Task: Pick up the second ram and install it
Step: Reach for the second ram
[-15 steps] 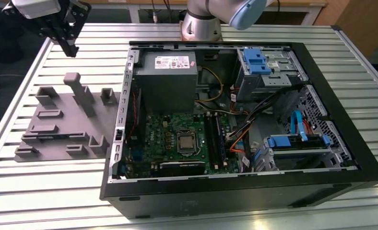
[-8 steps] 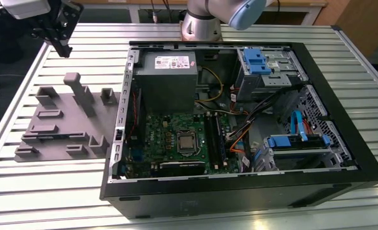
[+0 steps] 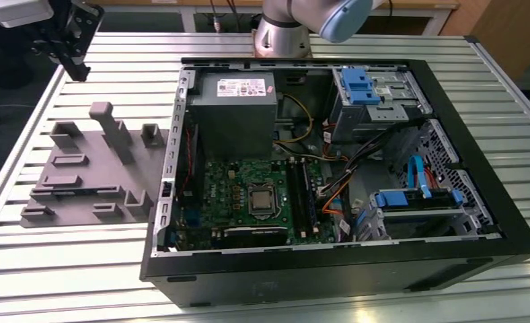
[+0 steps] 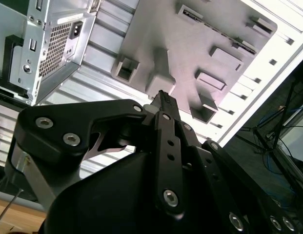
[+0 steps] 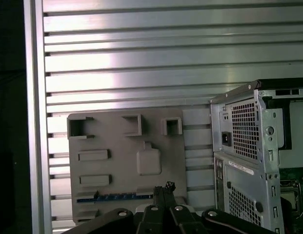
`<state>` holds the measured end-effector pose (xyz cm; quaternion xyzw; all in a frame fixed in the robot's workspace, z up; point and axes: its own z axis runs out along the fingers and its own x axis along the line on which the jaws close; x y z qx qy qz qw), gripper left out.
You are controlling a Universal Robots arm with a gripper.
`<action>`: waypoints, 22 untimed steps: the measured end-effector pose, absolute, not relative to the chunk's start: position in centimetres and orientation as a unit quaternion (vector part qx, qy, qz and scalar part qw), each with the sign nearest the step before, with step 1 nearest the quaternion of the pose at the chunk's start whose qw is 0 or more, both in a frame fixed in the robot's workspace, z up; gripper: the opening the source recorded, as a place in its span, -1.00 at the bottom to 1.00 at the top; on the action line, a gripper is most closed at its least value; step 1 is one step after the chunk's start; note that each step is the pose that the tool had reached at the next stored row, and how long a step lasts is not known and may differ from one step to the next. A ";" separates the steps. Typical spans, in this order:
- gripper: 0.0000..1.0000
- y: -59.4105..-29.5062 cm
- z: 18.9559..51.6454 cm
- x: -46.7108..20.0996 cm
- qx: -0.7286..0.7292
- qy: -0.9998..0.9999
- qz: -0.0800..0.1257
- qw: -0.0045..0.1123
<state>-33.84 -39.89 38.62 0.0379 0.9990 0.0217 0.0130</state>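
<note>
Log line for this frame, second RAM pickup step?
claw: shut, empty, raised near grey fixture tray | second ram: in tray slot, untouched | PC case: open, beside tray

Shiny metal table (image 3: 58,269), matt plastic fixture (image 3: 85,178)

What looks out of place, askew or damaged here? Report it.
Nothing stands out. The second ram lies straight in its groove on the gray fixture. The open computer case lies flat beside it. The gripper hangs above the fixture, holding nothing.
</note>
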 end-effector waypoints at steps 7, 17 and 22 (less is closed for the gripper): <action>-0.79 -39.9 38.6 -35.3 0.038 0.999 0.022 0.013; -0.79 -39.9 38.4 -37.5 0.038 0.999 0.022 0.013; -0.79 -39.9 38.4 -38.4 0.038 0.999 0.022 0.013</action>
